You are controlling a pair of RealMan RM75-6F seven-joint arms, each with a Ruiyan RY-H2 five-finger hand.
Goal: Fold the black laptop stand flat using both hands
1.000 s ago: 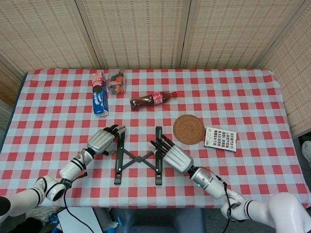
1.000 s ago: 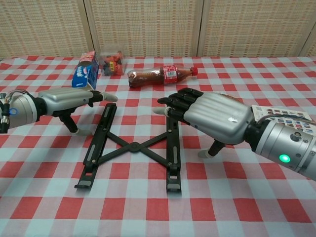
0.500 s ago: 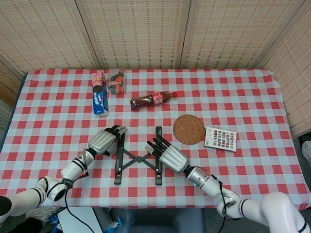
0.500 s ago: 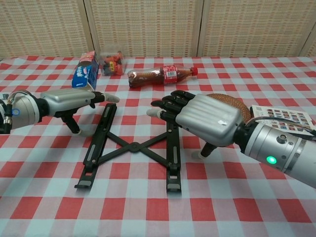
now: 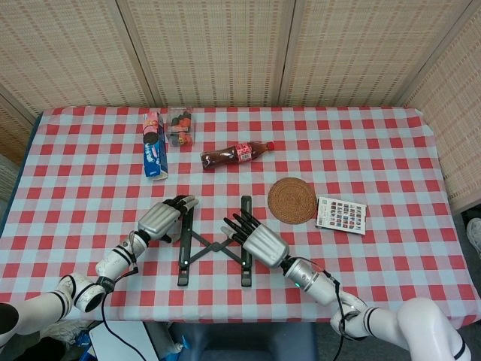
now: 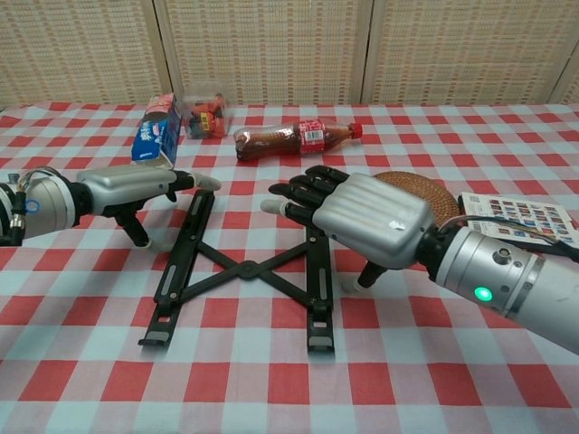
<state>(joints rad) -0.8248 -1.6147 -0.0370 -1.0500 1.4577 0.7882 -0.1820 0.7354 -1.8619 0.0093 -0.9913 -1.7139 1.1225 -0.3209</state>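
The black laptop stand is seen lying spread open on the tabletop, which is covered with a red and white checked cloth. Its two long bars are joined by a cross in the middle.

The left hand is held over the top of the left bar. Its fingers are stretched out flat and nothing is held in them.

The right hand is held over the right bar. Its fingers are spread apart and nothing is gripped.

Farther back, a bottle, a cookie pack and a small clear box are seen. A round woven mat and a colored card are placed to the right.
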